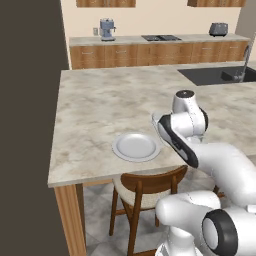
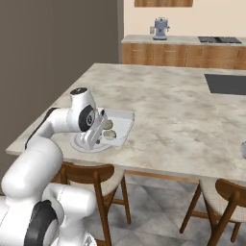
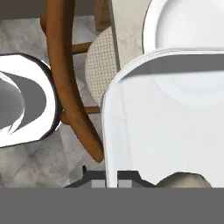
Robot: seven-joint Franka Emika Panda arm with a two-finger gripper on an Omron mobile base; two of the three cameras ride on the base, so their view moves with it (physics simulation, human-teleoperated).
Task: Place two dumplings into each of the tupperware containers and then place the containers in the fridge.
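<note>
My gripper (image 3: 112, 183) is shut on the near rim of a pale tupperware container (image 3: 166, 127), held a little above the counter edge. In the right base view the gripper (image 2: 100, 137) holds this container (image 2: 122, 122) tilted over the round white plate (image 2: 103, 148), with two tan dumplings (image 2: 109, 129) lying inside it. One dumpling (image 3: 181, 180) shows at the bottom of the hand view. The plate (image 1: 135, 146) has nothing on it. The fridge is out of view.
A wooden chair (image 1: 145, 187) stands under the counter edge below the plate; another chair (image 2: 226, 197) stands to the right. A sink (image 1: 220, 75) is set in the counter's far right. A coffee machine (image 1: 106, 29) and toaster (image 1: 218, 29) stand on the back counter.
</note>
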